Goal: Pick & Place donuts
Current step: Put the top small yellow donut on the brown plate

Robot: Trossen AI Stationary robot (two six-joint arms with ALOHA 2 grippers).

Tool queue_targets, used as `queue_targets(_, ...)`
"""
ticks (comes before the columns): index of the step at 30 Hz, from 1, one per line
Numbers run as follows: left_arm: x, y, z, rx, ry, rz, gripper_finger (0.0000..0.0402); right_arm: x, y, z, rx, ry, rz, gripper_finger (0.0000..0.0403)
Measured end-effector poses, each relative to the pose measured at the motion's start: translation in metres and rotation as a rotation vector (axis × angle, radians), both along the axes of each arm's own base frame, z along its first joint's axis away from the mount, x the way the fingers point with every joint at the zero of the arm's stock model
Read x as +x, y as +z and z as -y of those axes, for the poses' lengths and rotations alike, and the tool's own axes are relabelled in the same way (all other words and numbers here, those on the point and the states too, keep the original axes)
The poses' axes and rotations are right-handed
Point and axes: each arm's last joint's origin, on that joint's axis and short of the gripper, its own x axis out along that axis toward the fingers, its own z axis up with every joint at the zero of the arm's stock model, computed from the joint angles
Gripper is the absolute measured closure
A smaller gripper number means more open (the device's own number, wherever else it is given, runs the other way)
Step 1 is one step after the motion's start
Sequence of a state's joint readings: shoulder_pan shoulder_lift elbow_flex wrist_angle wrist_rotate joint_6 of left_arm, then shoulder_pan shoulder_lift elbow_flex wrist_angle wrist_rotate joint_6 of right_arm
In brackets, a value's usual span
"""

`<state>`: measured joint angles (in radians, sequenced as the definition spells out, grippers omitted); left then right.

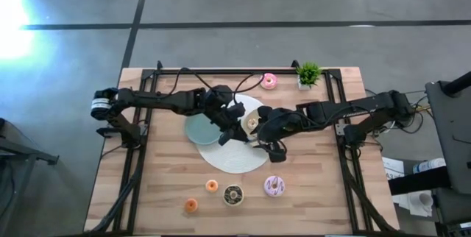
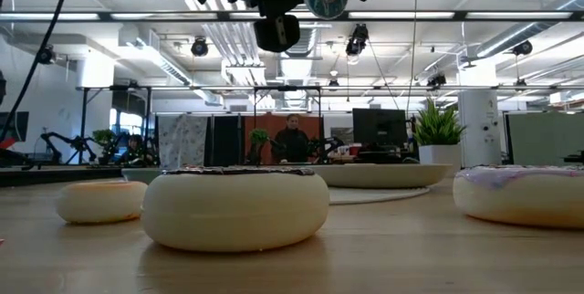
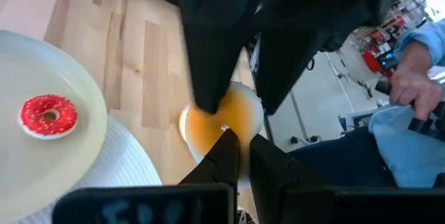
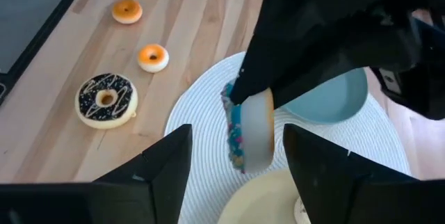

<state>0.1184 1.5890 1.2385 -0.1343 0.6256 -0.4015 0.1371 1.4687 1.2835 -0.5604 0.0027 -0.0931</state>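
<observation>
While passing a small donut (image 4: pixel 254 130) from one arm to the other, seems to be right in the middle of that step. Held up in the air on its edge, above the round white mat (image 1: pixel 235 160) and not touching the table (image 1: pixel 316 193). Pale on the side, with blue sprinkled icing on the face. Pinched tight at the rim by the left gripper (image 3: pixel 240 140), closed on it. Flanked by the right gripper (image 4: pixel 236 132), spread wide with a finger on each side and not squeezing yet. Hard to tell whether one finger already brushes the ring. Below, on the mat: a blue-grey plate (image 1: pixel 200 129) and a pale yellow-green plate (image 3: pixel 42 57) with a little red donut (image 3: pixel 49 115) lying on it. Waiting on the bare wood near the front edge: a chocolate donut (image 1: pixel 233 194), a lilac donut (image 1: pixel 274 186) and two tiny orange donuts (image 1: pixel 212 186). At the far edge, beside a little green plant (image 1: pixel 308 73): a pink donut (image 1: pixel 268 81). Next, most likely: close the right gripper softly on the ring, and only then let go with the left. Then pull the left arm straight back, so as not to knock the ring loose. After that, carry it to a plate and lower it flat. Cannot tell which plate. Small and smooth, so probably easy to drop if both let go together.
</observation>
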Motion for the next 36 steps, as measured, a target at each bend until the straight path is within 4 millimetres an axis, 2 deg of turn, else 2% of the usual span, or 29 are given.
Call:
queue_targets(6,0.001,0.001,0.001,-0.011,0.007,0.009,0.0401,0.004,-0.007,-0.001,0.006,-0.008,-0.024,0.0234)
queue_targets(15,0.002,-0.002,0.000,-0.025,0.044,-0.031,0.0398,0.002,-0.005,0.002,0.015,-0.048,-0.028,0.0347)
queue_targets(19,0.001,-0.004,-0.002,-0.022,0.118,-0.067,0.0363,0.002,-0.008,0.003,0.038,-0.083,-0.059,0.0384)
queue_targets(22,0.002,-0.004,-0.003,-0.010,0.153,-0.071,0.0319,-0.002,-0.012,0.009,0.083,-0.142,-0.124,0.0388)
queue_targets(25,-0.001,-0.006,-0.004,0.013,0.194,-0.101,0.0275,-0.008,-0.020,0.020,0.126,-0.250,-0.227,0.0386)
queue_targets(28,-0.009,-0.005,-0.004,0.078,0.241,-0.151,0.0245,-0.016,-0.033,0.039,0.198,-0.390,-0.326,0.0385)
queue_targets(31,-0.017,-0.002,0.003,0.159,0.319,-0.189,0.0237,-0.021,-0.055,0.065,0.337,-0.495,-0.402,0.0385)
queue_targets(36,-0.026,0.006,0.027,0.277,0.404,-0.193,0.0238,-0.021,-0.095,0.108,0.453,-0.675,-0.398,0.0385)
